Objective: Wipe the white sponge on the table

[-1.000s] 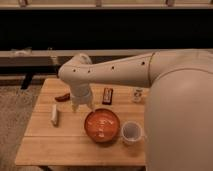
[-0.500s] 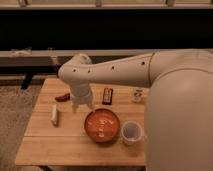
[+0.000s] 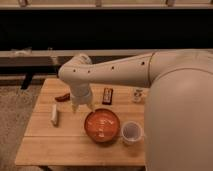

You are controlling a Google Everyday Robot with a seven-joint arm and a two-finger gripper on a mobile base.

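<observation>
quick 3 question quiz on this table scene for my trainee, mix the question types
1. True or false: the gripper holds the white sponge.
2. What stands just to the picture's right of the orange bowl? A) translucent cup B) dark bar C) white sponge
3. Fill in: the white sponge lies on the picture's ___ side of the table.

Key
1. False: the gripper hangs open between sponge and bowl, and the sponge lies apart from it.
2. A
3. left
</observation>
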